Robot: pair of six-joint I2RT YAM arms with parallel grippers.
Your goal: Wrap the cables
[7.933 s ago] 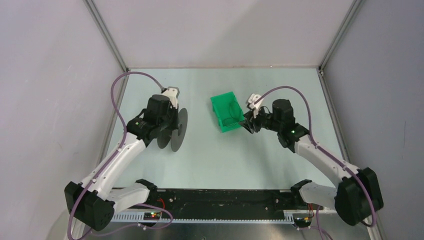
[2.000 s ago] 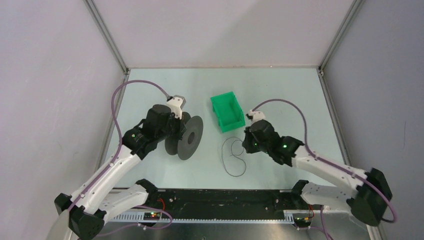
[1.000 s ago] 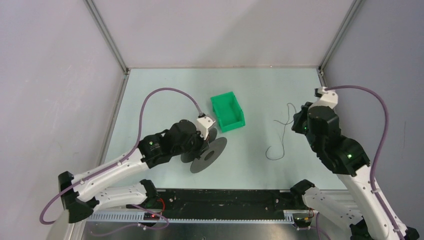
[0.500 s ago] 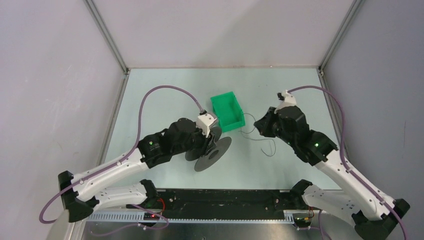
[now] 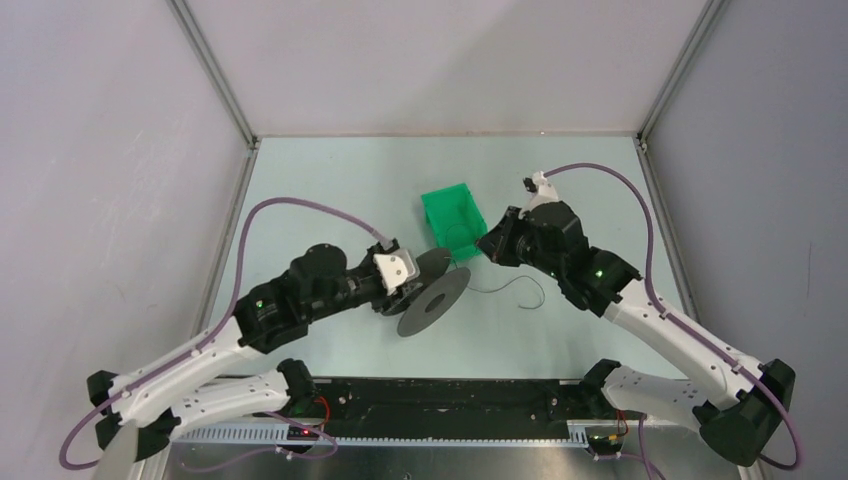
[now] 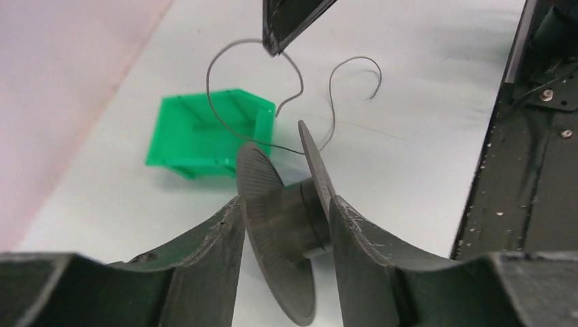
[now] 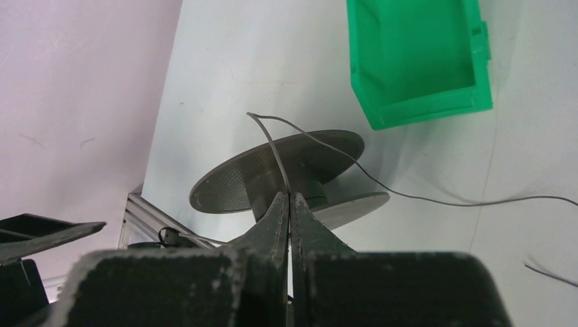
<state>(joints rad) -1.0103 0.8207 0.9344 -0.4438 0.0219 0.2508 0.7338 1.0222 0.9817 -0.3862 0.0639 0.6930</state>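
The bin [image 5: 455, 222] stands on the worktop [image 5: 330, 190], about midway across it. Just in front of the bin and slightly to its left is the spool [image 5: 435, 300], tilted, sitting between the fingers of the left tool [image 5: 403, 283], which reaches in from the bin's front left. The right tool [image 5: 485, 246] is just beside the bin's near right corner, pinching the cable [image 7: 443, 201]. From there the cable loops past the spool's rim, and its free end trails in front and to the right of the bin.

no readable text or labels
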